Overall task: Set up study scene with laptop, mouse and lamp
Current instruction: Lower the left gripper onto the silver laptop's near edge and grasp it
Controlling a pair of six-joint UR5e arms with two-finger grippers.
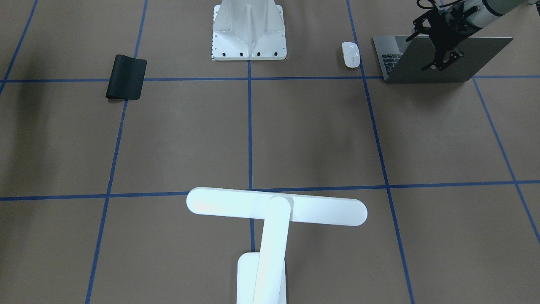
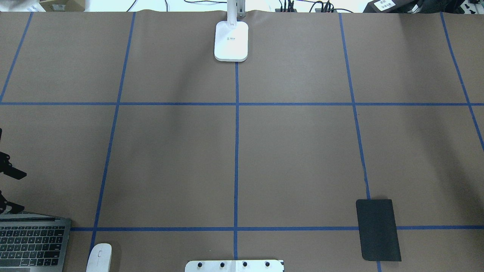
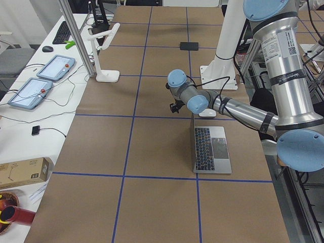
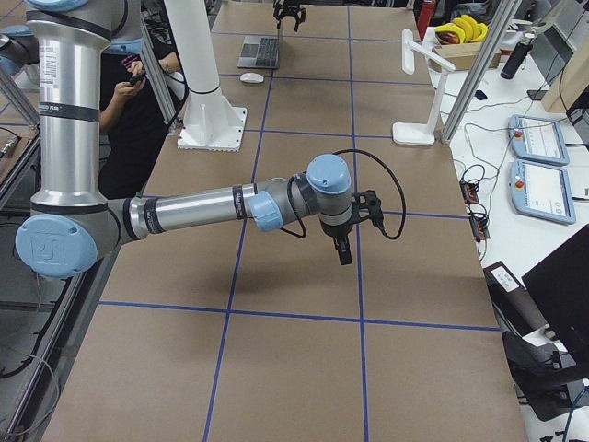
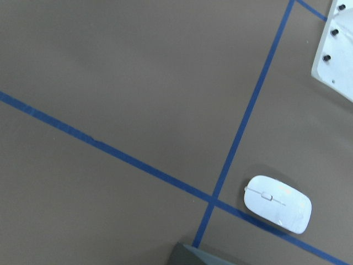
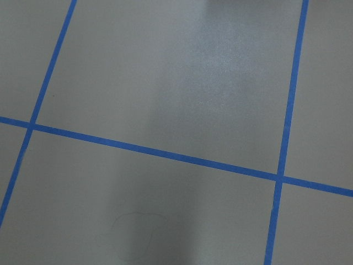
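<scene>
The laptop (image 1: 438, 63) stands open near the robot's left side, with its keys showing in the overhead view (image 2: 34, 241). The white mouse (image 1: 350, 54) lies right beside it, towards the table's middle, and also shows in the left wrist view (image 5: 278, 203). The white lamp (image 1: 276, 211) stands at the far middle edge; its base (image 2: 231, 41) shows from overhead. My left gripper (image 1: 444, 59) hovers by the laptop's lid, open and empty; its fingers (image 2: 13, 174) are spread. My right gripper (image 4: 342, 249) hangs over bare table far from all three, and it is open.
A thin black mat (image 2: 378, 229) lies near the robot's right side. The white ribbed mount (image 1: 249, 31) with its bolted plate stands at the robot's edge between mat and mouse. Blue tape lines grid the brown table.
</scene>
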